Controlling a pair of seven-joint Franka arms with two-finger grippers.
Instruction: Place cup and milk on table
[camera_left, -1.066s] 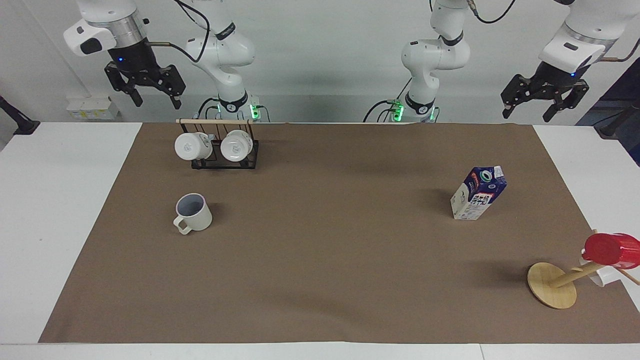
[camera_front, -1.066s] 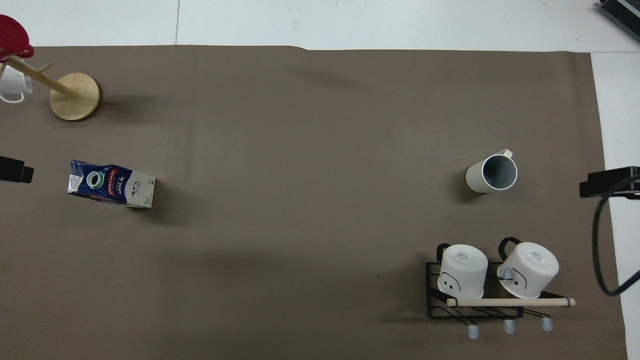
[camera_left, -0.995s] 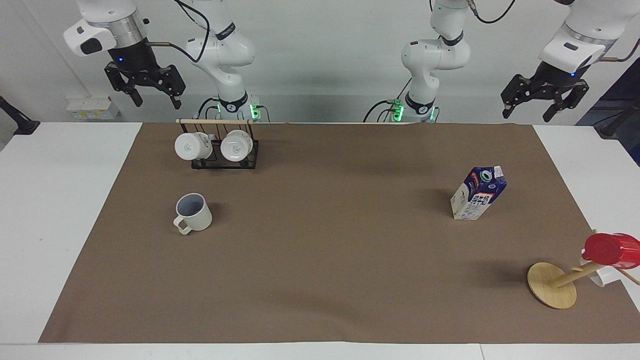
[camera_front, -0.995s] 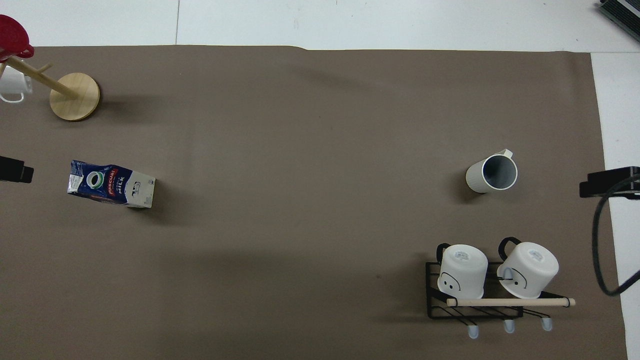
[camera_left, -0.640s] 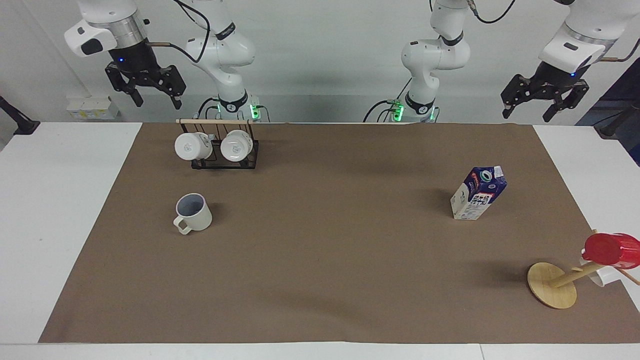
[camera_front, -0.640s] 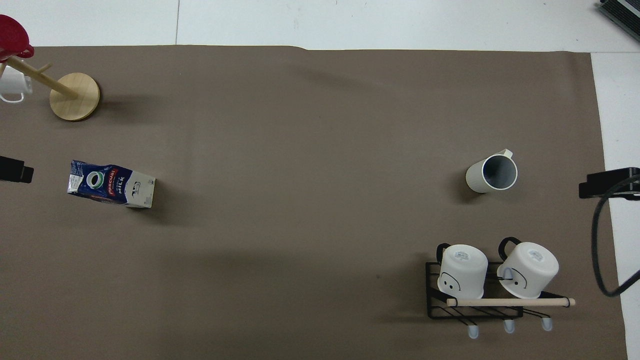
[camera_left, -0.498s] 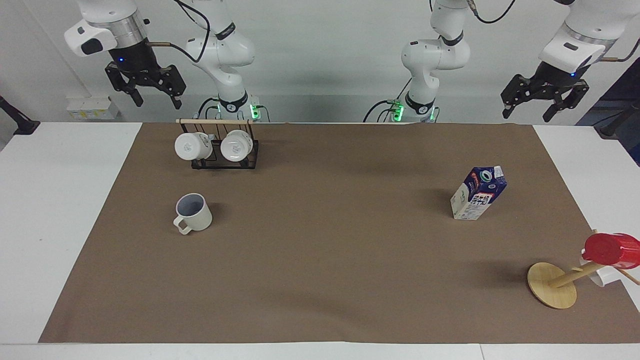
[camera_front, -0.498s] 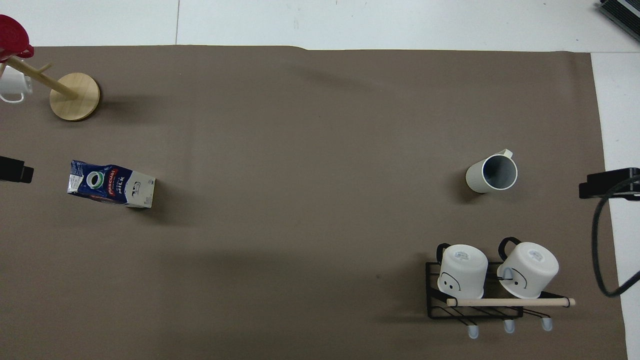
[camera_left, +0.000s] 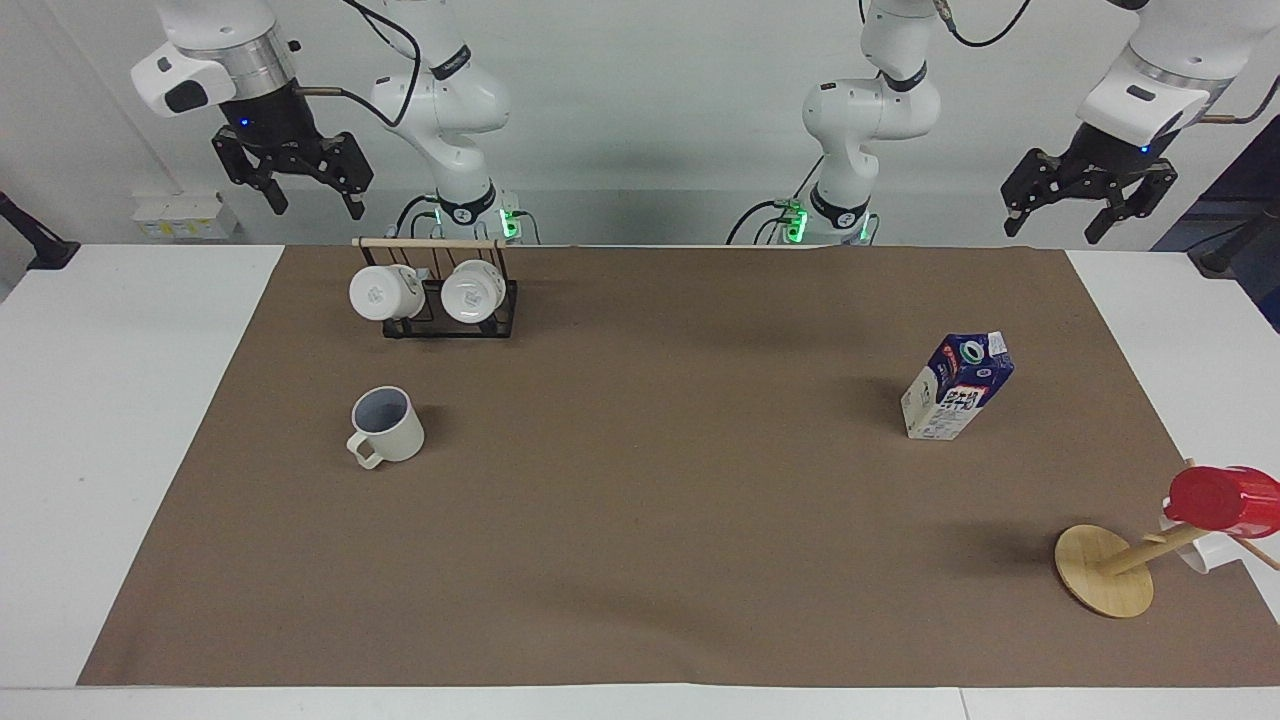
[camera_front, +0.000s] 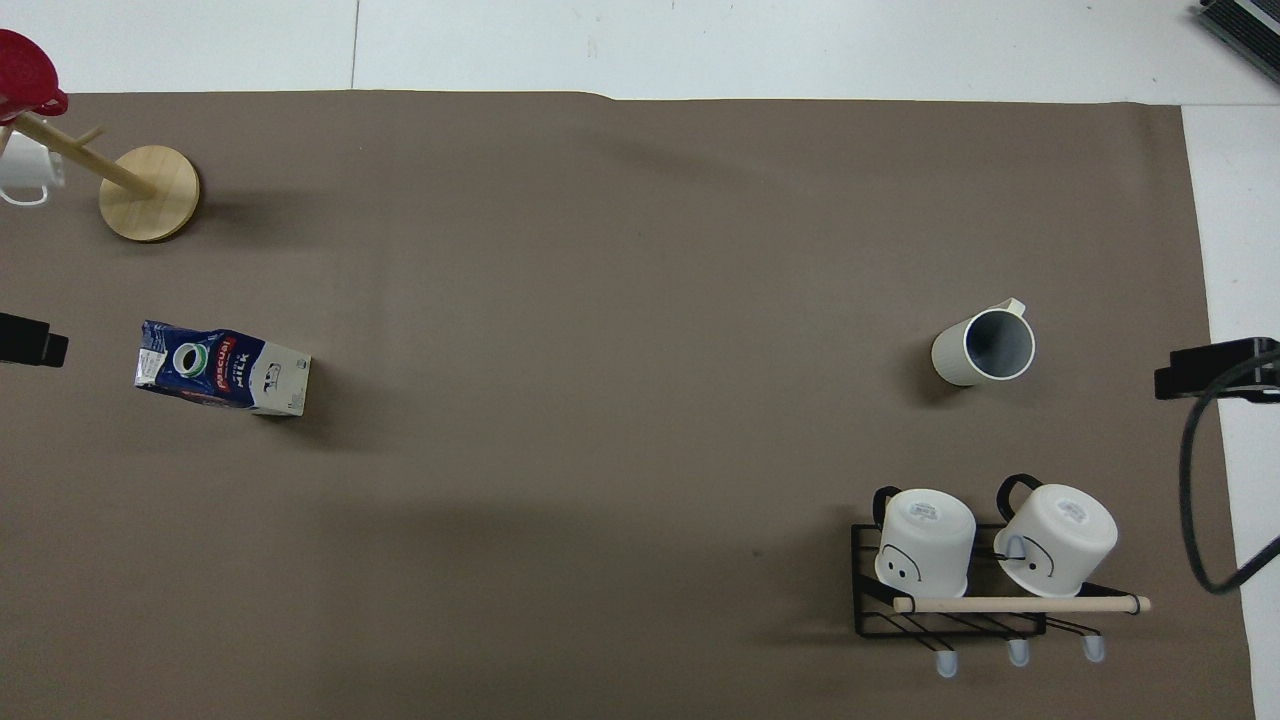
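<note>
Facing view: both arms parked high at the robots' end, nothing held. Right gripper (camera_left: 293, 190) up in the air over the white table edge near the mug rack, fingers spread wide, empty. Left gripper (camera_left: 1090, 205) same pose over the table's corner at the left arm's end, fingers spread, empty. Both look like they're waiting w/ fingers pre-opened, probably so either can drop straight onto a grasp.

Cup (camera_left: 386, 426) upright on the brown sheet of the table (camera_left: 640, 520), farther from robots than the mug rack (camera_left: 445, 305), handle pointing away from robots. Milk carton (camera_left: 957, 387) upright toward the left arm's end, well apart from the cup, spout side facing the camera. Wooden mug tree (camera_left: 1105, 570) w/ red cup (camera_left: 1222, 498) on a peg sits farther out near the table corner, not part of the job.

Overhead view: cup (camera_front: 983, 347) opening up, grey inside visible. Carton (camera_front: 222, 367) looks leaned only b/c of the camera angle. Rack (camera_front: 965, 590) holds two glossy white mugs (camera_front: 925, 540) upside down. Only black gripper bits at the frame edges: left (camera_front: 30, 338), right (camera_front: 1215, 367).

Judgement: both items already stand on the table, each on its nearest arm's side, so task looks done or nearly so.
</note>
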